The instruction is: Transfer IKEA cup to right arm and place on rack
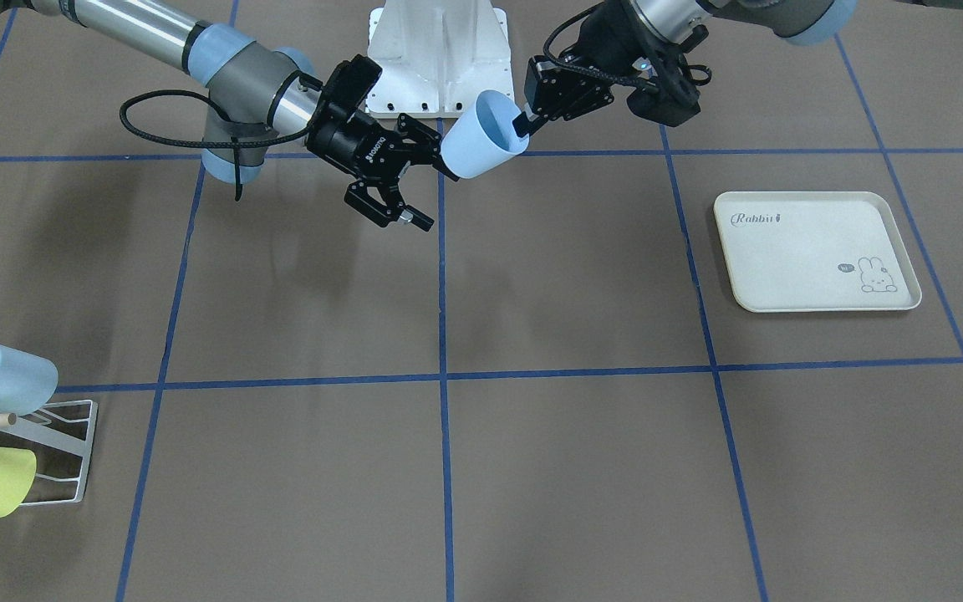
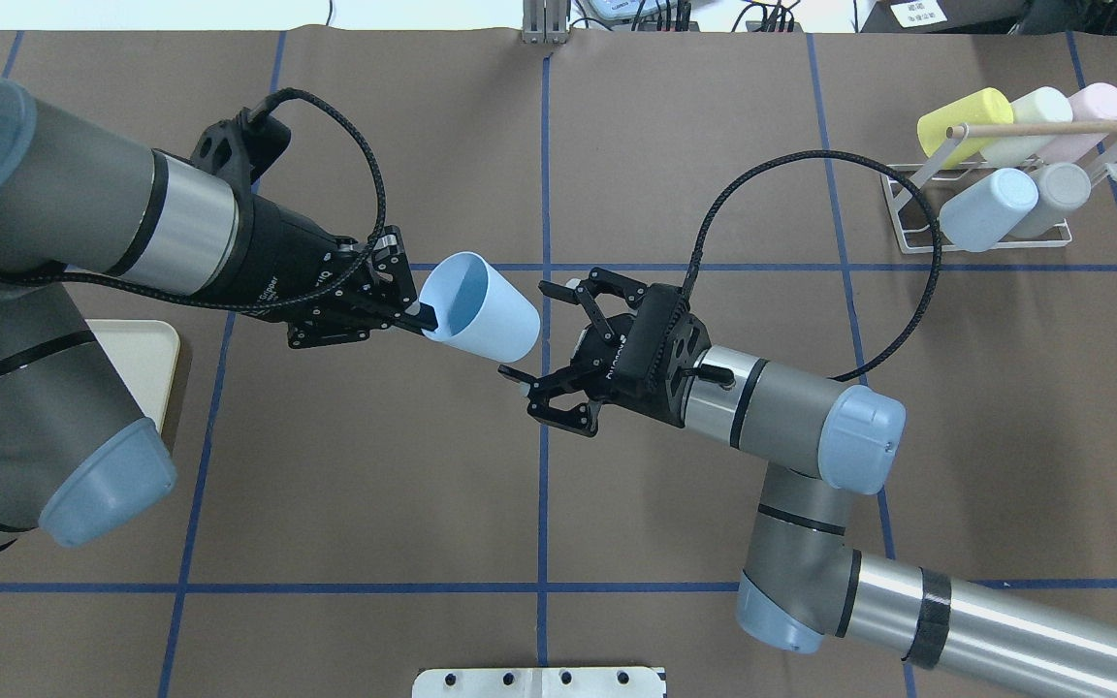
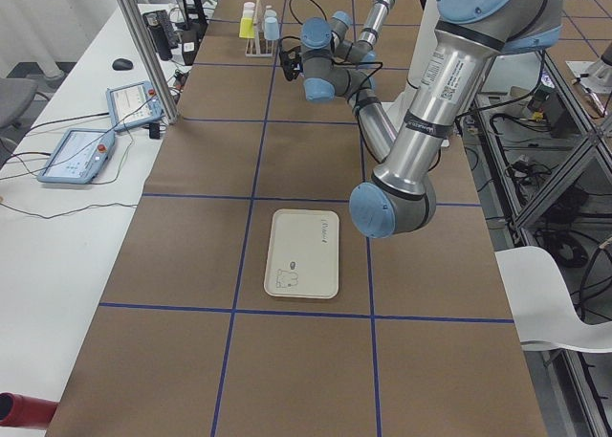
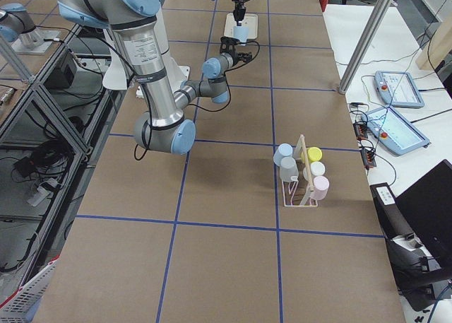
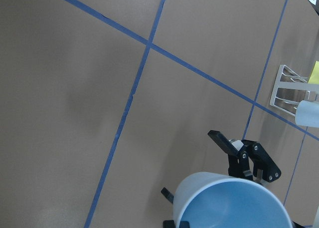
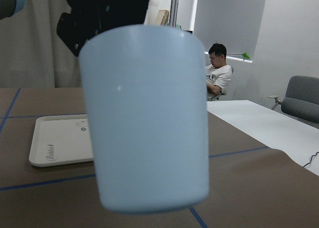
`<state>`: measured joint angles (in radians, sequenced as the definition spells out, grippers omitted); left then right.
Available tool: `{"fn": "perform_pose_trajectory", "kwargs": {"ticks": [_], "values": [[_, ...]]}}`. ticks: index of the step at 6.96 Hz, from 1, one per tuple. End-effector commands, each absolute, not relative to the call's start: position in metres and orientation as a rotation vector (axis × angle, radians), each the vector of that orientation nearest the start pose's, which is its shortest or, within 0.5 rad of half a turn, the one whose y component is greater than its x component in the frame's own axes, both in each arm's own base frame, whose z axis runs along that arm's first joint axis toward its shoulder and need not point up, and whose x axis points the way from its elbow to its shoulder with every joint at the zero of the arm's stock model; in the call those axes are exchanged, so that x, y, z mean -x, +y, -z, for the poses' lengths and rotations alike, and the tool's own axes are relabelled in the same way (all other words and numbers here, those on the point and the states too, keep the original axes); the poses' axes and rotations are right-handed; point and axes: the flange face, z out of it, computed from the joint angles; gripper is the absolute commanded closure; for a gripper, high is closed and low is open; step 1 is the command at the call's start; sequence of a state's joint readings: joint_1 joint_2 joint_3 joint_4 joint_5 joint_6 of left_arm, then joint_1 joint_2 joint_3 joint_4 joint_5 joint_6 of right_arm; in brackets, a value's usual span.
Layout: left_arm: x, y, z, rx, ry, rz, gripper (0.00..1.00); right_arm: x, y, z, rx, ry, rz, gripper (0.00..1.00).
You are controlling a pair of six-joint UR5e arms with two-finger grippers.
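Note:
A light blue IKEA cup hangs on its side above the table's middle, also seen in the front view as the cup. My left gripper is shut on its rim, one finger inside the mouth. The right arm points its gripper at the cup's base, open, fingers spread on either side of the base and apparently not touching it. The right wrist view is filled by the cup. The white wire rack with a wooden dowel stands at the far right.
Several pastel cups lie on the rack's prongs. A cream rabbit-print tray lies on the robot's left side. Blue tape lines cross the brown table cover. A person sits beyond the table's end.

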<state>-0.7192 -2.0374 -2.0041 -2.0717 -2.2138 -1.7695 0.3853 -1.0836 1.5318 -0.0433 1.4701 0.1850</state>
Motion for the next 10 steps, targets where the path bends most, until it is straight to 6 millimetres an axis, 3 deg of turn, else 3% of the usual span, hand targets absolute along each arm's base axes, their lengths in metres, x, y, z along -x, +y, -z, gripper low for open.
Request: {"fn": "perform_pose_trajectory", "kwargs": {"ticks": [1, 10], "values": [[-0.357, -0.403, -0.147, 0.174, 1.432, 0.296, 1.00, 0.505, -0.356, -0.234, -1.633, -1.231, 0.552, 0.06], [-0.375, -0.417, -0.146, 0.180, 1.413, 0.303, 1.00, 0.505, -0.356, -0.223, -1.672, -1.226, 0.556, 0.08]]}}
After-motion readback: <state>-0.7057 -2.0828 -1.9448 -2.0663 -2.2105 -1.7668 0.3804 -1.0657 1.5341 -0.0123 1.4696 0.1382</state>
